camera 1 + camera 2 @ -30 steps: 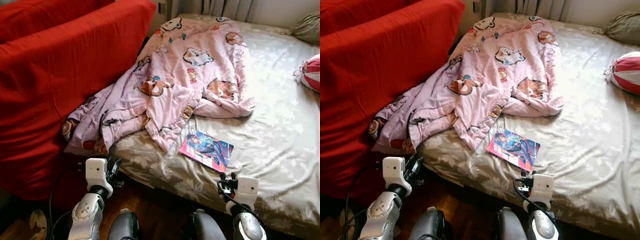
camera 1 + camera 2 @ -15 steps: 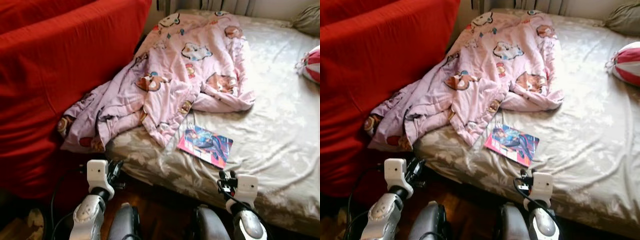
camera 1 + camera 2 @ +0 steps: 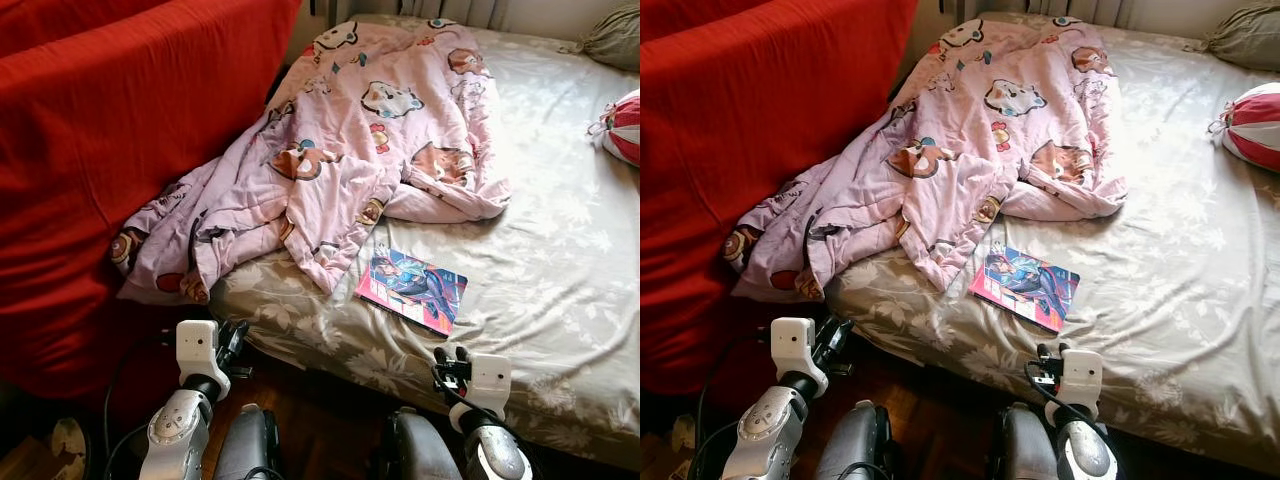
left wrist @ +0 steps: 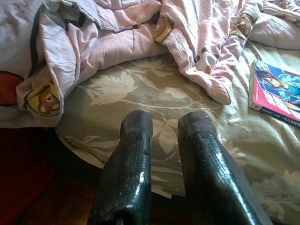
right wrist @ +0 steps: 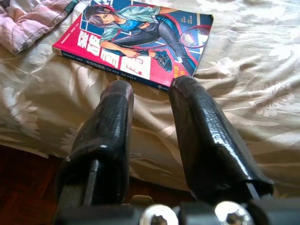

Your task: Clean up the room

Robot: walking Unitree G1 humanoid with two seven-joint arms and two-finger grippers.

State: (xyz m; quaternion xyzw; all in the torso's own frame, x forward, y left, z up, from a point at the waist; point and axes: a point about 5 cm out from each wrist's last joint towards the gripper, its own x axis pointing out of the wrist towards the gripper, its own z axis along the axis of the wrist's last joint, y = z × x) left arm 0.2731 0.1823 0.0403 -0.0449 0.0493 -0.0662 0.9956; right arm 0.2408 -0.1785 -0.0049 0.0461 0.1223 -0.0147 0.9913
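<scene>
A crumpled pink cartoon-print quilt point(image 3: 350, 150) lies across the left half of the bed point(image 3: 560, 260), one corner hanging over the near edge. A red and blue comic book point(image 3: 410, 290) lies flat on the beige floral sheet, just in front of the quilt. My left gripper point(image 3: 232, 345) is held low at the bed's near edge, below the hanging quilt corner point(image 4: 42, 89), open and empty. My right gripper point(image 5: 150, 91) is open too. It hangs at the mattress edge, a short way in front of the comic book point(image 5: 140, 42), touching nothing.
A big red covered sofa point(image 3: 110, 130) stands against the bed's left side. A red and white striped cushion point(image 3: 625, 125) and a grey pillow point(image 3: 610, 35) lie at the far right. Dark wooden floor point(image 3: 310, 410) and a black cable point(image 3: 110, 395) are below me.
The whole view has shifted slightly, so the camera moved. Nothing on the bed has moved, and both arms keep the same low pose.
</scene>
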